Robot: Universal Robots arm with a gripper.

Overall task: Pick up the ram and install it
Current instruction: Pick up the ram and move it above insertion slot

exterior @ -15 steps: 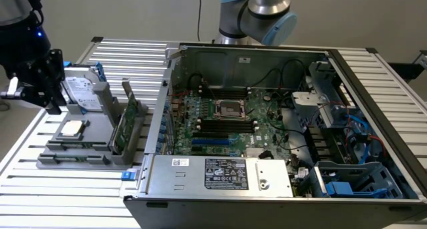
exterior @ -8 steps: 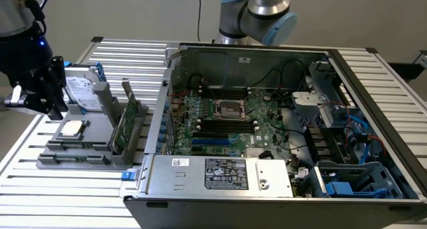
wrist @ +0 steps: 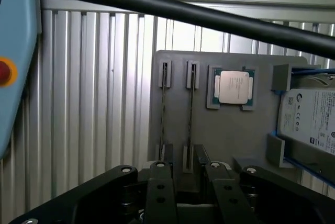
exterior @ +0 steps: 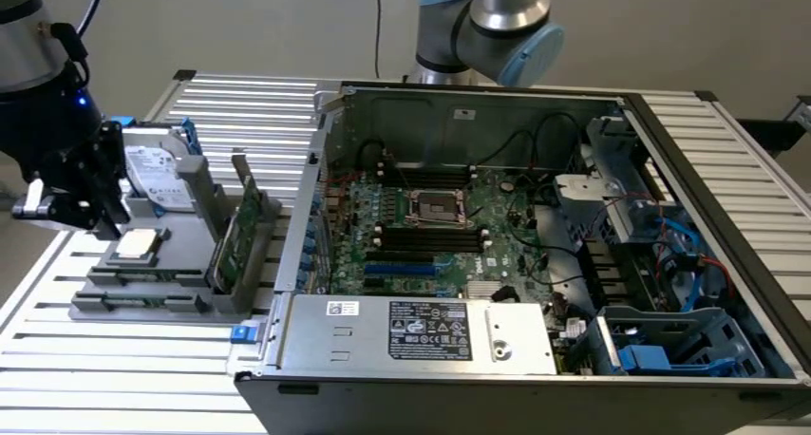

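The gripper (exterior: 97, 222) hangs over the grey holder (exterior: 190, 264), at the holder's edge on the exterior view's left, the side away from the open computer case (exterior: 709, 217). Seen from the wrist, the gripper (wrist: 187, 176) has its two black fingers (wrist: 159, 190) standing apart, with an empty gap between them and nothing held.

From the wrist, the holder (wrist: 230, 140) is seen from above. The ram (wrist: 191, 110) stands on edge in one of the holder's two narrow slots, the one next to the CPU (wrist: 233, 87), and it lines up with the gap between the fingers. A second stick (wrist: 164, 110) sits in the holder's other slot, on the far side from the CPU. The hard drive (wrist: 309, 119) with blue handles lies at the holder's end beyond the CPU.

The exterior view gives the holder's height: the hard drive (exterior: 159, 179) leans up at its back, the CPU (exterior: 137, 245) lies flat in its middle, and a broader green card (exterior: 241, 228) stands upright along the holder's side nearest the case. Inside the case, the motherboard (exterior: 507, 255) shows black memory slots (exterior: 431, 237) below the processor socket (exterior: 438, 205)
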